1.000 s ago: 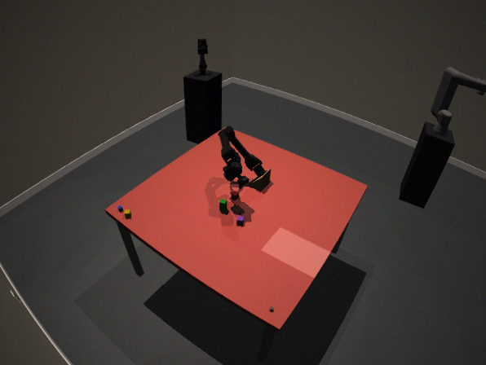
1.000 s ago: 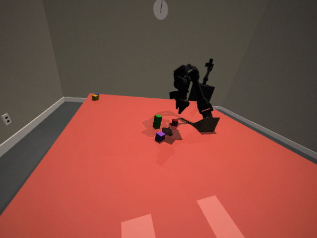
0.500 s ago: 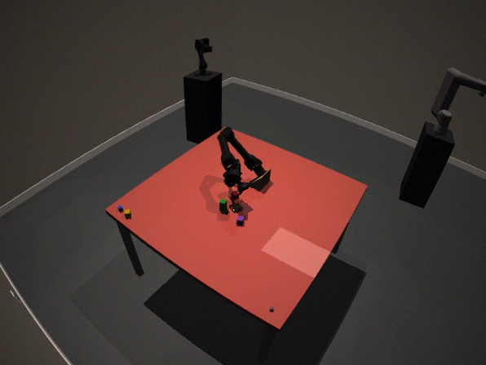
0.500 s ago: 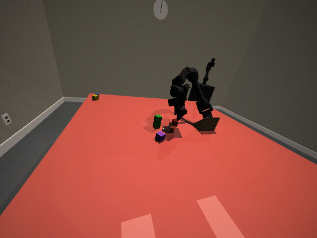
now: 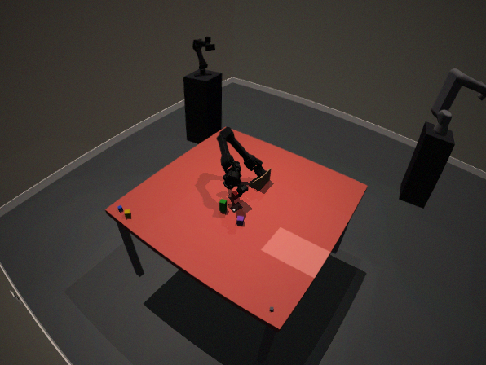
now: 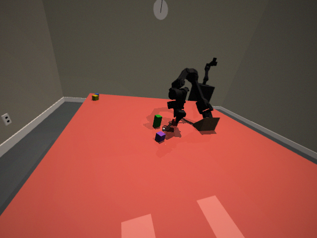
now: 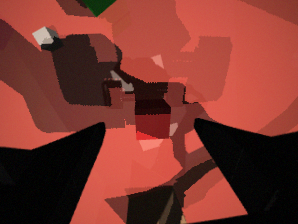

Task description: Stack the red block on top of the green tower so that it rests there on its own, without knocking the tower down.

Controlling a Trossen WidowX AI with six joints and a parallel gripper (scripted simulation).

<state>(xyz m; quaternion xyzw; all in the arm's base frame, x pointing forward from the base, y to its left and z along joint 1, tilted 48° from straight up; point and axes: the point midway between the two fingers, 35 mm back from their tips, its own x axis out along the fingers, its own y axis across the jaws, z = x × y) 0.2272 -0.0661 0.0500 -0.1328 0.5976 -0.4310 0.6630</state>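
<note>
The red block (image 6: 174, 122) (image 7: 153, 127) sits on the red table, centred between the fingertips in the wrist view. My gripper (image 5: 234, 193) (image 6: 175, 122) (image 7: 151, 124) is open and points down, low over the red block, with nothing held. How far the fingertips reach down beside the block is hard to tell. In the top and exterior views the fingers partly hide the block. The green tower (image 5: 223, 206) (image 6: 157, 121) (image 7: 100, 5) stands upright close by, to the left of the gripper in the top and exterior views, apart from it.
A purple block (image 5: 240, 221) (image 6: 160, 137) lies near the tower. A small white block (image 5: 234, 210) (image 6: 164, 128) (image 7: 44, 36) lies between them. Yellow (image 5: 127, 214) (image 6: 95, 98) and blue (image 5: 120, 208) blocks lie at the left corner. A brown board (image 5: 263, 180) (image 6: 208, 124) stands by the arm's base.
</note>
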